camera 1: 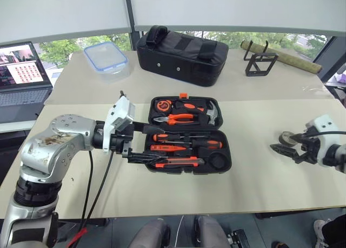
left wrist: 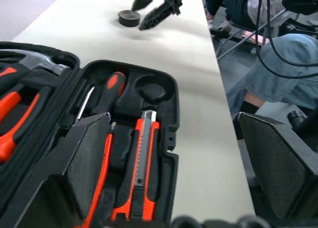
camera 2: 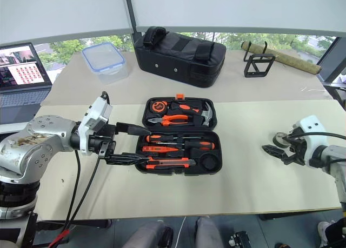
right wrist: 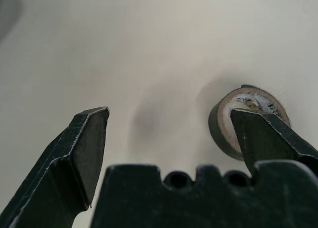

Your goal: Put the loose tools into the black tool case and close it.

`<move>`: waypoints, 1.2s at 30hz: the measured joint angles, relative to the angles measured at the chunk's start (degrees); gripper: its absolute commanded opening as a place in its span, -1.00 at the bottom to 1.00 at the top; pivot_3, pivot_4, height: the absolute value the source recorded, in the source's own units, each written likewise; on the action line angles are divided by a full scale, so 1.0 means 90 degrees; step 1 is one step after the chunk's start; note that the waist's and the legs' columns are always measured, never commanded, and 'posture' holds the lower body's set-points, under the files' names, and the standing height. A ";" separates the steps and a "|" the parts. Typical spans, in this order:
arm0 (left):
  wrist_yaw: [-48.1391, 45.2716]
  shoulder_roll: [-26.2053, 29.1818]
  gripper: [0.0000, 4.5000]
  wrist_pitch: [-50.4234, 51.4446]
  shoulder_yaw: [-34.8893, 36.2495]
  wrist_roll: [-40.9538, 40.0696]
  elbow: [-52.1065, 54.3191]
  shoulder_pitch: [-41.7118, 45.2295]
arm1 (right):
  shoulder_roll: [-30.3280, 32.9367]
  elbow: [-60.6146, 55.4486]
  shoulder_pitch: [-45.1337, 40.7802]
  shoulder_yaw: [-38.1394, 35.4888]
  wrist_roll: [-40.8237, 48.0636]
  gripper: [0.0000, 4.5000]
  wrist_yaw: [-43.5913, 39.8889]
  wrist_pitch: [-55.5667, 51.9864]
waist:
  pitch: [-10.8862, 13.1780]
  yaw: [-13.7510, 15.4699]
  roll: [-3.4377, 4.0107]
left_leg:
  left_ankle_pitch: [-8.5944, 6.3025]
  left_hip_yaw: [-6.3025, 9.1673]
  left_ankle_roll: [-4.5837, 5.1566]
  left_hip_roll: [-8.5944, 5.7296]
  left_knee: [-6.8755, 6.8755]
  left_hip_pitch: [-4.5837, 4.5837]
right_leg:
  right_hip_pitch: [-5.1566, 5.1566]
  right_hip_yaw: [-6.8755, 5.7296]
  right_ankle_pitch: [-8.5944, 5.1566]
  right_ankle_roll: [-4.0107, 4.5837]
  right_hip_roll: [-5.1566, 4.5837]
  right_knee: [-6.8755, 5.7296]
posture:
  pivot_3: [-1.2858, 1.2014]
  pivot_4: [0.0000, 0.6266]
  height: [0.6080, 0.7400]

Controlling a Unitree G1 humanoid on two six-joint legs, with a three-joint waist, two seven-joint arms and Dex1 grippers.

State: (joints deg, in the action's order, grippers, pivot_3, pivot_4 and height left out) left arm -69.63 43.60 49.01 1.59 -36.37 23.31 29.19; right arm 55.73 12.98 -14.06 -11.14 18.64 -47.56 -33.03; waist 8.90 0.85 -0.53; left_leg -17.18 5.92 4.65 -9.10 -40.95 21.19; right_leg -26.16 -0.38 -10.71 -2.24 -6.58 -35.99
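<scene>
My left hand [camera 1: 141,144] hangs released and empty at the near left edge of the black tool case [camera 1: 227,157], its two black fingers spread wide, one above the other, pointing across the open lower half; my right hand [camera 1: 285,148] sits far off to the right over the bare surface [camera 1: 254,183], also released, holding nothing, with the small grey tape roll [right wrist: 244,119] lying flat on the surface just beyond one fingertip, well apart from the case; in the near half of the case the utility knife [camera 1: 175,162] lies along the front slot, with the slim orange screwdriver [camera 1: 166,148] behind it and two black-and-orange screwdrivers [camera 1: 186,136] further back, and a round recess [camera 1: 218,161] at the right end; the far half holds the pliers [camera 1: 175,119], a hammer [camera 1: 211,114] and an orange tape measure [camera 1: 161,105], with an orange latch [camera 1: 184,95] at the back rim; the case stands fully open; beyond it a black fabric bag [camera 1: 181,54] rests on the further surface, a clear lidded box [camera 1: 106,58] to its left, a laptop [camera 1: 21,75] at the far left, and a black wire stand [camera 1: 259,61] to the right.
</scene>
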 measured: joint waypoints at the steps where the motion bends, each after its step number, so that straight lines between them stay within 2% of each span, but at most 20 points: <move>1: 0.0037 0.0014 0.97 -0.0010 -0.0007 -0.0013 0.0016 -0.0004 | -0.0059 0.0230 -0.0145 0.0113 -0.0092 1.00 0.0000 0.0071 | 0.0000 -0.0007 0.0000 | 0.0000 0.0000 0.0000 0.0000 0.0001 0.0000 | 0.0000 0.0001 0.0000 0.0000 0.0000 0.0001 | 0.03 -0.52 0.64; 4: 0.0098 0.0064 1.00 -0.0048 -0.0038 -0.0028 0.0061 -0.0007 | -0.0162 0.0634 -0.0403 0.0231 -0.0270 0.67 -0.0030 0.0267 | 0.0000 -0.0017 0.0001 | 0.0000 0.0000 -0.0001 0.0002 0.0001 0.0000 | -0.0001 0.0001 0.0000 0.0001 0.0002 0.0000 | 0.03 -0.52 0.64; 9: 0.0147 0.0120 1.00 -0.0124 -0.0065 -0.0028 0.0048 0.0006 | -0.0339 0.1182 -0.0667 0.0316 -0.0479 -0.11 -0.0075 0.0604 | -0.0001 -0.0014 0.0001 | 0.0001 0.0001 -0.0001 0.0002 0.0000 -0.0001 | 0.0001 0.0001 0.0001 0.0002 0.0003 0.0000 | 0.03 -0.52 0.64; 15: 0.0140 0.0125 1.00 -0.0272 -0.0209 -0.0031 -0.0006 0.0057 | -0.0358 0.1110 -0.0566 0.0178 -0.0438 -0.94 -0.0167 0.0712 | -0.0001 -0.0004 0.0001 | 0.0000 0.0002 -0.0002 0.0001 0.0000 -0.0001 | 0.0001 0.0001 0.0001 0.0002 0.0003 -0.0001 | 0.03 -0.52 0.64; 16: 0.0140 0.0129 1.00 -0.0291 -0.0229 -0.0028 -0.0067 0.0083 | -0.0276 0.0926 -0.0469 0.0087 -0.0418 -1.00 -0.0260 0.0699 | -0.0001 -0.0011 0.0002 | 0.0000 0.0001 -0.0002 0.0001 0.0000 -0.0001 | 0.0000 0.0001 0.0001 0.0002 0.0003 0.0000 | 0.03 -0.52 0.64; 20: 0.0084 0.0176 1.00 -0.0324 -0.0319 -0.0026 -0.0108 0.0120 | -0.0217 -0.0144 -0.0211 -0.0095 0.0143 -1.00 -0.0773 0.0173 | -0.0003 -0.0047 0.0011 | 0.0000 -0.0001 -0.0002 0.0005 0.0006 -0.0001 | -0.0005 0.0007 0.0001 0.0002 0.0004 -0.0001 | 0.03 -0.52 0.64; 23: -0.0069 0.0325 1.00 -0.0531 -0.0442 0.0041 -0.0103 0.0117 | 0.0149 -0.2085 0.0150 -0.0049 0.1091 -1.00 -0.1638 -0.0553 | 0.0002 -0.0052 0.0030 | 0.0000 0.0003 -0.0002 0.0011 0.0013 0.0002 | -0.0009 0.0016 -0.0001 0.0005 0.0005 -0.0001 | 0.03 -0.52 0.64; 27: -0.0133 0.0365 1.00 -0.0756 -0.0614 0.0136 -0.0119 -0.0001 | 0.0360 -0.3772 0.0052 0.0682 0.1347 -1.00 -0.1960 -0.0791 | 0.0005 -0.0020 0.0021 | -0.0020 0.0004 -0.0036 0.0007 0.0008 0.0001 | 0.0001 0.0003 -0.0001 0.0004 0.0004 0.0009 | 0.03 -0.52 0.64; 33: -0.0153 0.0392 1.00 -0.1045 -0.0822 0.0401 -0.0202 -0.0054 | 0.0089 -0.3978 -0.0650 0.1747 0.1071 -1.00 -0.1768 -0.0976 | 0.0009 0.0034 0.0014 | -0.0019 0.0005 -0.0035 0.0000 0.0006 0.0005 | -0.0002 -0.0002 0.0000 0.0003 -0.0004 0.0011 | 0.03 -0.52 0.64; 36: -0.0170 0.0398 1.00 -0.1118 -0.0827 0.0453 -0.0245 -0.0050 | 0.0088 -0.3948 -0.0714 0.2159 0.0732 -1.00 -0.1722 -0.0943 | 0.0009 0.0044 0.0014 | -0.0019 0.0005 -0.0034 0.0001 0.0006 0.0006 | -0.0005 -0.0011 0.0000 0.0003 -0.0003 0.0010 | 0.03 -0.52 0.64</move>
State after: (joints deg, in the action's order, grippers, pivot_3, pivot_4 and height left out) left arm -71.16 47.17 38.95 -5.86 -32.29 21.11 28.74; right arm 56.52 -22.55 -20.49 8.29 25.23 -63.06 -41.52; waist 8.99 1.25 -0.40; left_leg -17.35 5.97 4.35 -9.10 -40.89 21.25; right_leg -26.20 -0.48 -10.71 -2.21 -6.60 -35.90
